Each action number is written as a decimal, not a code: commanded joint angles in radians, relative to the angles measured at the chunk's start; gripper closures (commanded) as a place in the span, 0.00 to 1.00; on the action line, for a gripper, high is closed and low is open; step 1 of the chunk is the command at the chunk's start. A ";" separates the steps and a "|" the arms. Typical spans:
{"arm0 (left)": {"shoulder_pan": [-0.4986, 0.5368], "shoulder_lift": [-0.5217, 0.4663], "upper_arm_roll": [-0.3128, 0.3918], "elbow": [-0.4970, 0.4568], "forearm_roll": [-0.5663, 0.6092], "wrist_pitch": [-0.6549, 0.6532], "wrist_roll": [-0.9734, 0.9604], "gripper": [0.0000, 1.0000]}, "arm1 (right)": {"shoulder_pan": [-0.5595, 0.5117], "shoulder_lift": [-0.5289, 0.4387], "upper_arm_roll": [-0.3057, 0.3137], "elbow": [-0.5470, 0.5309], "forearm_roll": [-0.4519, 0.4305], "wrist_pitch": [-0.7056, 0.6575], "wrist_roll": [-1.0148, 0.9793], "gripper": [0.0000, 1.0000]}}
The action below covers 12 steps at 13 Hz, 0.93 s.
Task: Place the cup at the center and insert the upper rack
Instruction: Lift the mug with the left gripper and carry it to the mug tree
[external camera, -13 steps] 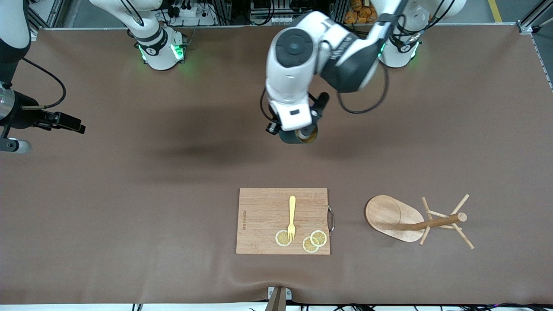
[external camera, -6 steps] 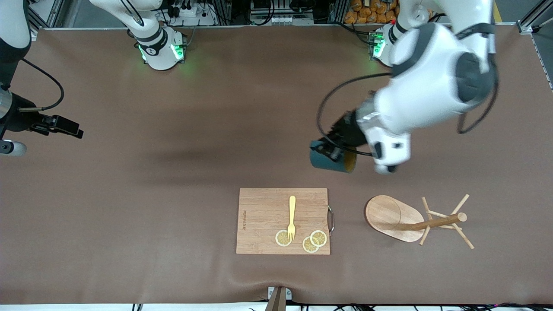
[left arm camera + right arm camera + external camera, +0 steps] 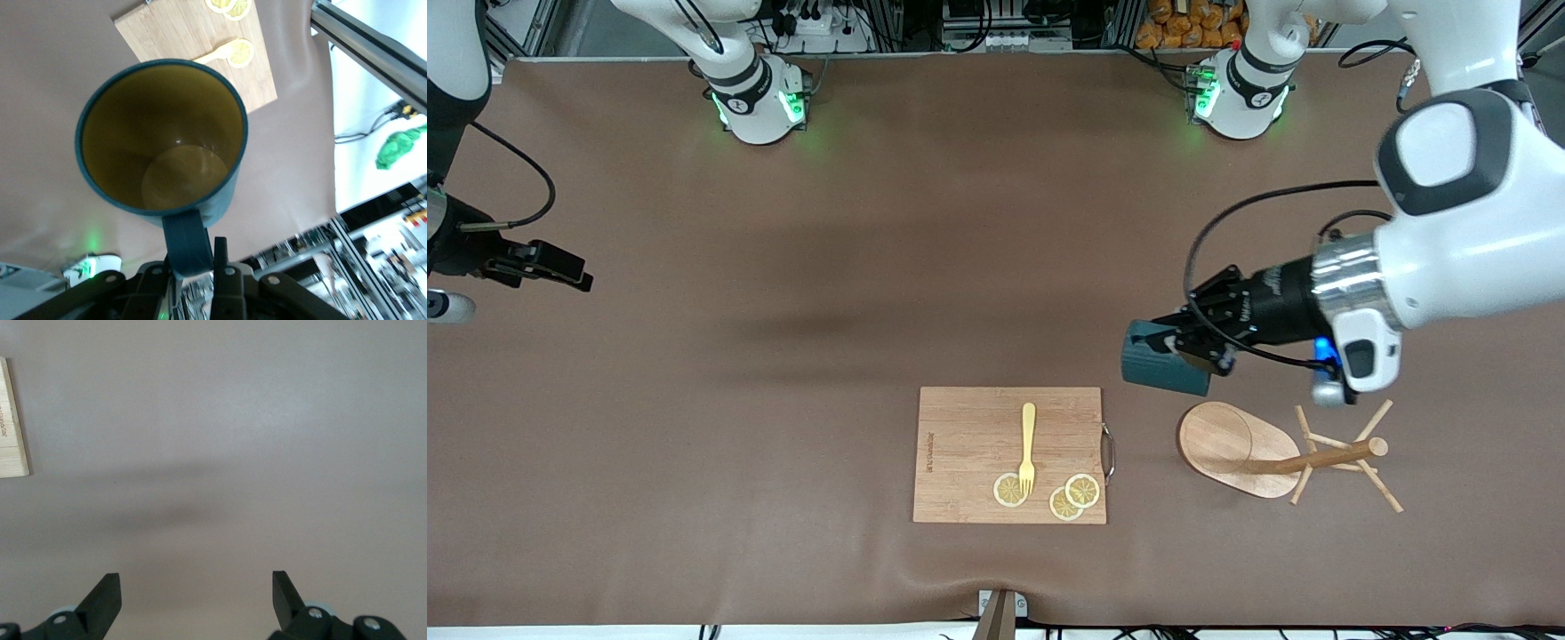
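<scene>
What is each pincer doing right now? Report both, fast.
Left pincer: shut on the dark teal cylindrical mug's loop handle, in the air.
Right pincer: open, holding nothing, waiting over bare table.

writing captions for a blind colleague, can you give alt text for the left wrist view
A dark teal cup with a mustard-yellow inside fills the view, seen straight into its empty mouth and held by its handle in the left claw. Past its rim, a wooden cutting board with lemon slices lies on the brown table.
</scene>
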<state>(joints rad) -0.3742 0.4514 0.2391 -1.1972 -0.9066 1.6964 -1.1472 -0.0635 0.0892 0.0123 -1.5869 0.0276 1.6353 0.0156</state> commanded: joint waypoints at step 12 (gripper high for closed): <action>0.320 0.177 -0.014 -0.009 -0.498 -0.322 0.423 1.00 | -0.022 -0.008 0.015 -0.010 -0.012 -0.006 -0.028 0.00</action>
<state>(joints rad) -0.0819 0.6123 0.2358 -1.2148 -1.3721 1.4165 -0.7616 -0.0638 0.0893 0.0117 -1.5907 0.0228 1.6337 0.0040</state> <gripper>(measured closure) 0.789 0.000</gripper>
